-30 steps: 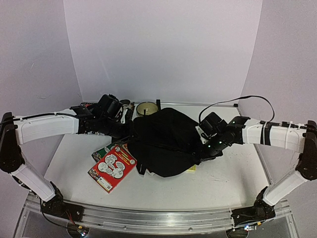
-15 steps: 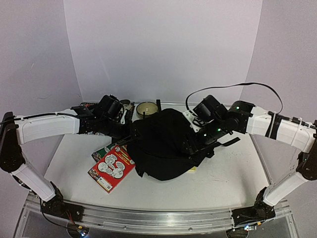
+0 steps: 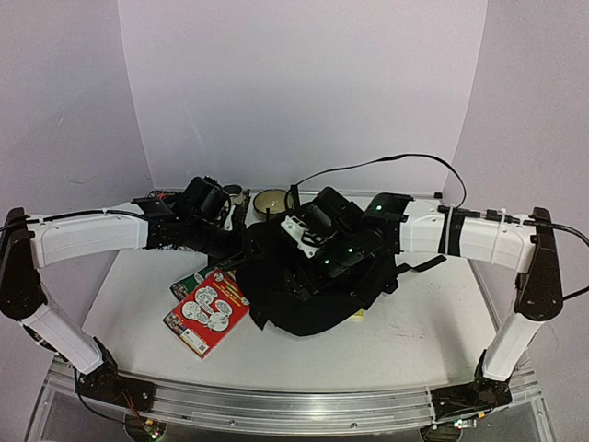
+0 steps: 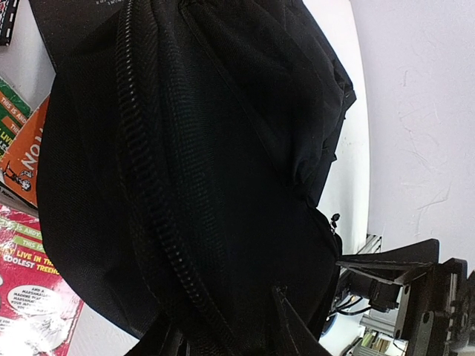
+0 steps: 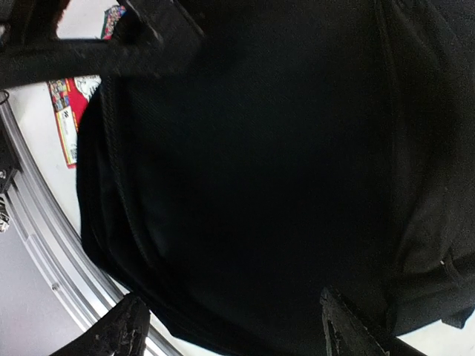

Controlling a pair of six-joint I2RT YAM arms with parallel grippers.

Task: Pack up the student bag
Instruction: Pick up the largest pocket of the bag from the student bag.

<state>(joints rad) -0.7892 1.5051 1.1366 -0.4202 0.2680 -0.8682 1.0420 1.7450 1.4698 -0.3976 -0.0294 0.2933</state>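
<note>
The student bag (image 3: 317, 299) is a rounded black fabric backpack lying mid-table. It fills the left wrist view (image 4: 223, 148), where a coarse zip (image 4: 152, 222) runs down toward my fingers. My left gripper (image 3: 239, 257) sits at the bag's left edge; its jaws (image 4: 231, 337) stand apart with the zip ridge between them, not pinched. My right gripper (image 3: 304, 276) hovers over the bag's top. In the right wrist view it is wide open (image 5: 237, 330) above plain black fabric (image 5: 260, 170), holding nothing.
A red book (image 3: 210, 308) lies left of the bag on top of a green one (image 3: 189, 281). A round tin (image 3: 271, 201) stands at the back. Something yellow (image 3: 357, 314) peeks from under the bag's front right. The metal rail (image 3: 276, 405) runs along the near edge.
My right arm has swung left from the bag's right side to above its top, and its jaws have opened wide. The left jaws have parted. The bag has slumped a little.
</note>
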